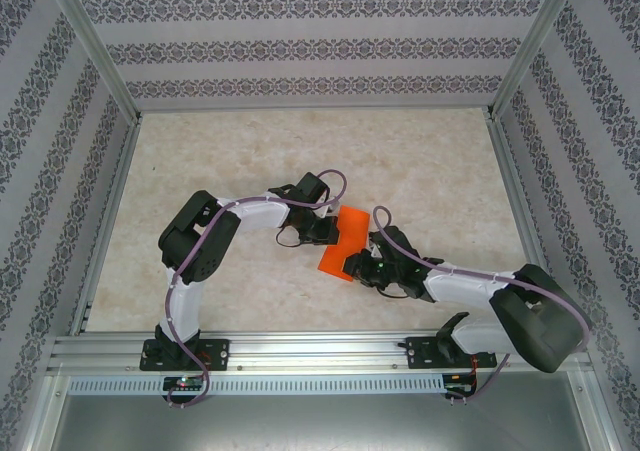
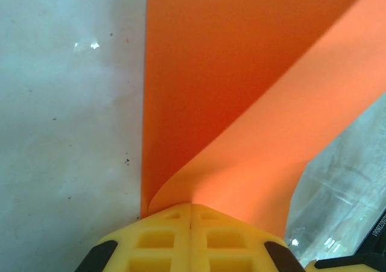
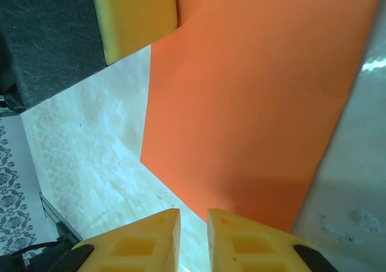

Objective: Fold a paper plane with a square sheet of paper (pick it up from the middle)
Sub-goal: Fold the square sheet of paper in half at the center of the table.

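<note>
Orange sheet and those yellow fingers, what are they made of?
The orange sheet looks like thin matte paper: it curls softly without cracking. The left gripper's yellow fingers look like moulded matte plastic or rubber, with square pockets; which one, I cannot tell.

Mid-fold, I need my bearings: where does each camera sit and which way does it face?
Top external: above and behind the bases, looking down at the table; left arm, right arm, orange sheet between.
Left wrist: looks along the left fingers, shut on the sheet's curled edge.
Right wrist: looks past the right fingers, slightly apart, at the sheet.
Shared: every view shows the sheet; right wrist also catches a left finger.
</note>
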`<state>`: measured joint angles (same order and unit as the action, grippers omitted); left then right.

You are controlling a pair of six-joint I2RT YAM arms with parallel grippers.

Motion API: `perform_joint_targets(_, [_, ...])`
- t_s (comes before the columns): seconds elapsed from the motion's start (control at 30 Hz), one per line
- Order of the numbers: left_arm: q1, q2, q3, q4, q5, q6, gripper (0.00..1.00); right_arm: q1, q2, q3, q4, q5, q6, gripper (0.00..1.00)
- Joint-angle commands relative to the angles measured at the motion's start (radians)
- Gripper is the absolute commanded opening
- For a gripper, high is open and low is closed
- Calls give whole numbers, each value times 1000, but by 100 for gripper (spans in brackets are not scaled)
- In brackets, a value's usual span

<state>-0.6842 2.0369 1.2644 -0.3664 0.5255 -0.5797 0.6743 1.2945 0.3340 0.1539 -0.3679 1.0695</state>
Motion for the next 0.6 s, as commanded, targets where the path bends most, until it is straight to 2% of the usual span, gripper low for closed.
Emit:
perform_joint_targets(0.0, [-22,56,-2,-85,-49,33,0,12,49,2,37,-32,-2,20])
perform_joint_targets(0.2, [-23,54,-1,-89,-49,33,0,11,127,2,-57,8,-23,18])
perform_joint_targets(0.3, [-22,52,1,-96,-51,37,0,7,80,2,-86,17,-23,18])
perform_joint_targets(0.37, [-23,52,3,-98,-51,40,0,-9,15,60,-163,51,-45,18])
perform_joint_targets(0.47, [-24,52,3,-99,-52,38,0,-83,-67,100,-213,62,-84,18])
perform_joint_targets(0.57, [-23,55,3,-98,-52,36,0,-181,-88,99,-110,3,-97,19])
